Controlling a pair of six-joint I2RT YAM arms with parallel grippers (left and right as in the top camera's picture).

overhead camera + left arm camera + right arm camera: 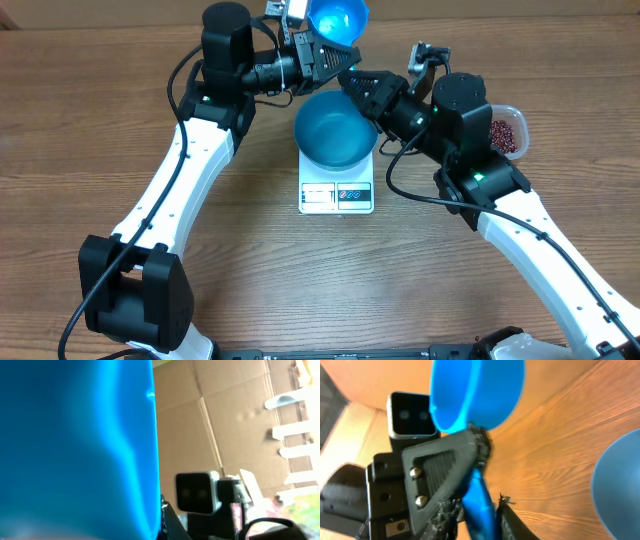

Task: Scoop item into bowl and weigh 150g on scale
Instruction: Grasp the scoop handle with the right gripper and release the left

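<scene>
The blue scoop fills the left wrist view, raised over the far side of the table with the left gripper pinched tight on it. Its handle also runs between the fingers of the right gripper, though whether they press on it cannot be told. Just nearer, the blue bowl sits on the white scale, the beans lie in a clear tub to the right, all on a wood-grain table with brown cardboard panels behind.
</scene>
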